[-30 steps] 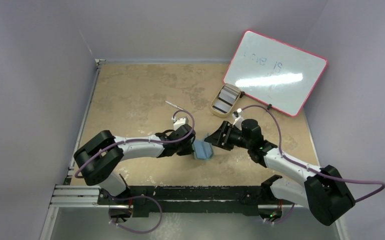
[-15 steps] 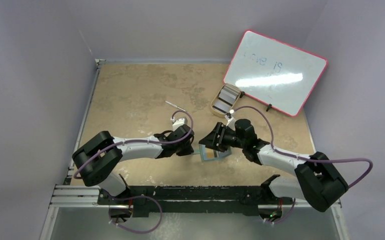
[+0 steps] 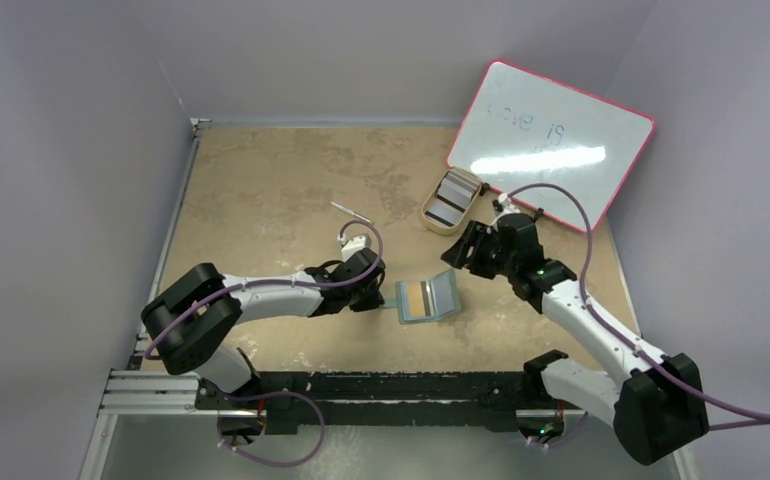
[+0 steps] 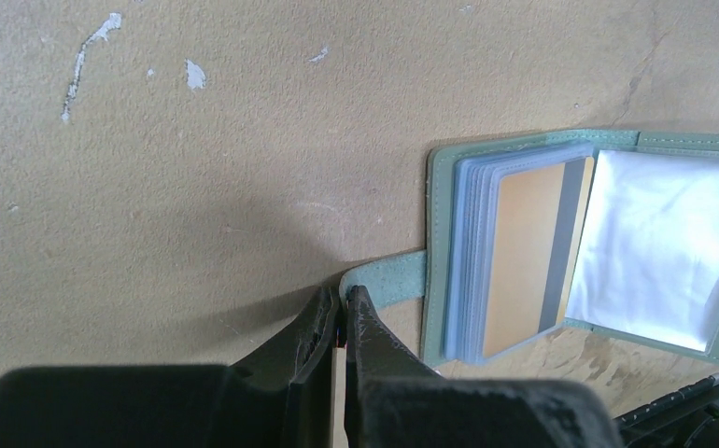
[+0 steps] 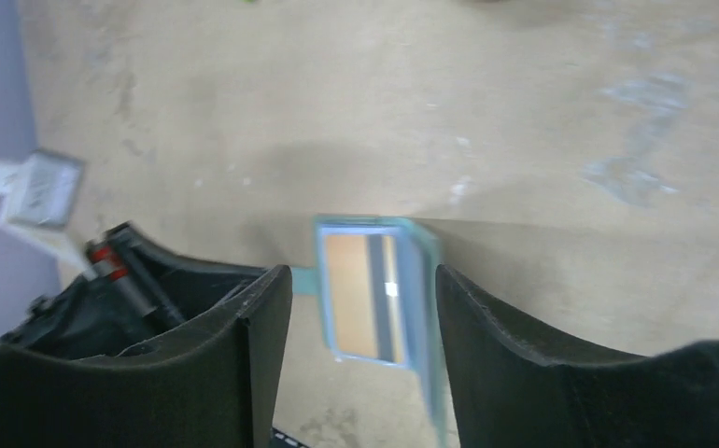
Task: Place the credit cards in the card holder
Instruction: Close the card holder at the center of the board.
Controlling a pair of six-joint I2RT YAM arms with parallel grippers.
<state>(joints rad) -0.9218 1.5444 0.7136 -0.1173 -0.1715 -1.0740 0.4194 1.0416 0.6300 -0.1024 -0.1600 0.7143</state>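
Pinching the strap (image 4: 388, 278) of the card holder (image 4: 438, 233), the left gripper (image 4: 342, 301) has its fingers pressed together on the tab's tip; the holder lies open on the table (image 4: 197, 140) just beyond them, a tan card (image 4: 524, 257) in one sleeve; the right gripper (image 5: 360, 278) hovers above it, fingers spread wide, holding nothing; behind that gripper the credit cards (image 3: 452, 196) sit in a tray (image 3: 427, 214) beside the whiteboard (image 3: 551, 140); grey walls (image 3: 61, 200) bound the table's far edges.
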